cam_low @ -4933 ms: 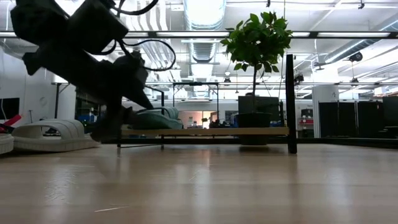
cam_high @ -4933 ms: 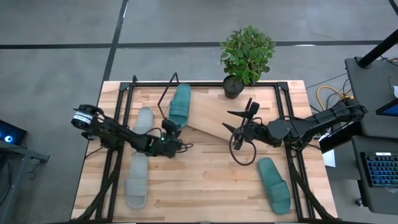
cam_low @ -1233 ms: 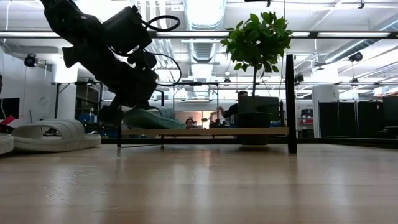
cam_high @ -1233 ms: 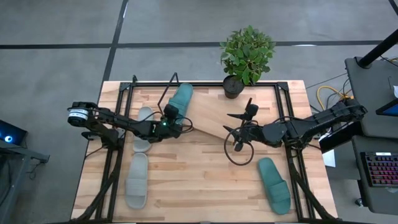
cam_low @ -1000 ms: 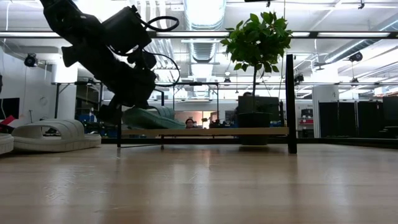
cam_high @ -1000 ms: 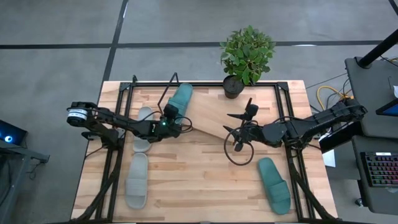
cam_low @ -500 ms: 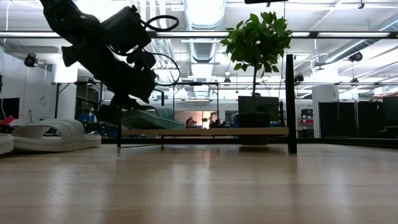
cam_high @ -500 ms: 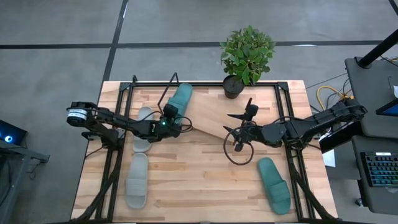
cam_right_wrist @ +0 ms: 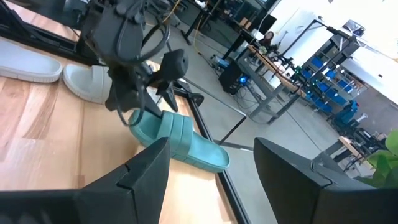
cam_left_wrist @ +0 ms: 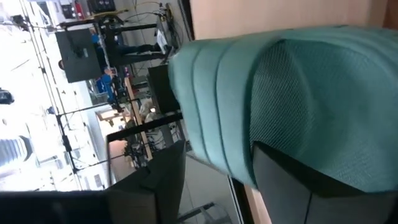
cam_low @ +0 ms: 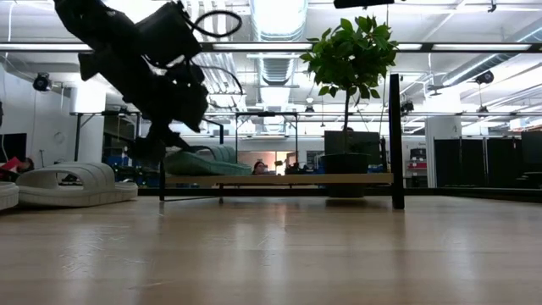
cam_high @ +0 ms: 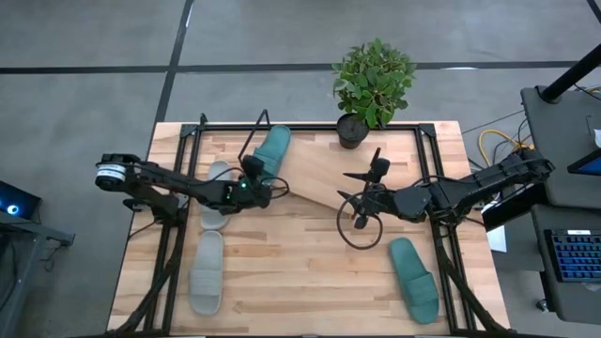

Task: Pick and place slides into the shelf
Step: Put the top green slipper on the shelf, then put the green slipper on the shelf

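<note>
My left gripper [cam_high: 260, 185] sits at the toe of the teal slide [cam_high: 270, 152] on the shelf [cam_high: 315, 169], fingers apart. Right gripper [cam_high: 362, 200] open mid-table.

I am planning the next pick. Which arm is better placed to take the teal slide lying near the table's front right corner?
Right, probably. The right gripper hangs open beside that teal slide, while the left gripper is across the table at the other teal slide on the shelf.
</note>
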